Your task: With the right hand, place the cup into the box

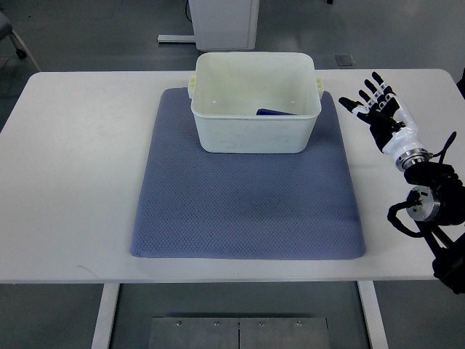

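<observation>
Cup (276, 112) lies inside box (256, 102), a dark blue shape on the box floor toward the 5 o'clock corner, mostly hidden by the near wall. Box sits on the far half of the mat (247, 196), which covers the middle of the bench (73, 182). Right hand (376, 107) hovers over bare bench at 3 o'clock of the box, fingers spread, holding nothing, well clear of the rim. Placement looks done; the step in hand is judged to be withdrawal. Best done by pulling toward 4 o'clock, away from the box handle (323, 86). Open bench lies at 3 and 9 o'clock; the bench's right edge is near the wrist. Left arm is not seen.
</observation>
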### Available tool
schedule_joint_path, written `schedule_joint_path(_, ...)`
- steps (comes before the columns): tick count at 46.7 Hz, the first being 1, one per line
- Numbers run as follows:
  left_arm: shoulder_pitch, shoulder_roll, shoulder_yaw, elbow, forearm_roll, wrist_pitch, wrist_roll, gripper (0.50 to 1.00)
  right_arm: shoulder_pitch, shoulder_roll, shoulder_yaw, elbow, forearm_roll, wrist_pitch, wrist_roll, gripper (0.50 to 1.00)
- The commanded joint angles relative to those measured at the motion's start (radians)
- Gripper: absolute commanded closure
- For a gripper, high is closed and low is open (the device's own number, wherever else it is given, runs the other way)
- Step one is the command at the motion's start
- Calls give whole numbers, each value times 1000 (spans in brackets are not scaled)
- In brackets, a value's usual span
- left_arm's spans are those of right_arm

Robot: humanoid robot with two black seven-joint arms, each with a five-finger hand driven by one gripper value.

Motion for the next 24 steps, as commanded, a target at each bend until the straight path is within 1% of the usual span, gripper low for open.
schedule_joint_path(1, 0, 0, -1, 2, 0, 0, 0, 500, -21, 32, 17, -3, 0, 1, 55, 500)
schedule_joint_path(4, 0, 0, 2, 0, 0, 0, 0, 500, -30, 49, 19, -4, 0, 1, 69, 500)
schedule_joint_path(16, 0, 0, 2, 2, 0, 0, 0, 500, -86, 109, 20, -13, 3, 1, 69, 500)
schedule_joint_path(24, 0, 0, -1, 0, 0, 0, 0, 500, -96, 118, 22, -13, 3, 1, 69, 500)
